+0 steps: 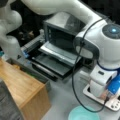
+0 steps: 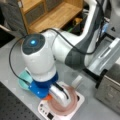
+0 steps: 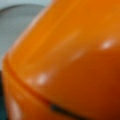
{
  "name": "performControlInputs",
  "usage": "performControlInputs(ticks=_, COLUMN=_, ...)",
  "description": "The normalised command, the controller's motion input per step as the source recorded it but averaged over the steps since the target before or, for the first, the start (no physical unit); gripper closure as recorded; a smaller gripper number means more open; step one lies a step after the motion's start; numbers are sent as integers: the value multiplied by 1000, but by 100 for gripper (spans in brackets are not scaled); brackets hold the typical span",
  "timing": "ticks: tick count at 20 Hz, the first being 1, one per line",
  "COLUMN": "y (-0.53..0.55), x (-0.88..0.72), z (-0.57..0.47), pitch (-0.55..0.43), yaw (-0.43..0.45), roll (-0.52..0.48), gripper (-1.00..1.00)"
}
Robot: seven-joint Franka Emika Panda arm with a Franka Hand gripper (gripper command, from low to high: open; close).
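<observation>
**Orange object fills the wrist camera**

Here, a glossy orange object [image 3: 67, 62] sits right against the wrist view. The gripper [image 2: 53, 96] hangs low over the pink plate [image 2: 71, 105] on a white scale; its jaws are hidden, so their state cannot be told. Beyond the plate stands the toaster oven [image 1: 60, 37], door down.

grey worktop [image 1: 62, 100], wooden shelf unit [image 2: 50, 15] off to the side, dark perforated board [image 2: 12, 105], dim backdrop
</observation>
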Motion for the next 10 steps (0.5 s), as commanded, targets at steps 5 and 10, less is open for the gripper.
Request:
performControlInputs(ticks=5, y=211, x=-183, z=-170, pitch=-41, yaw=-10, roll=-191, gripper=100)
performControlInputs(ticks=10, y=224, x=-172, z=-179, pitch=-79, yaw=-12, roll=-151, gripper=100)
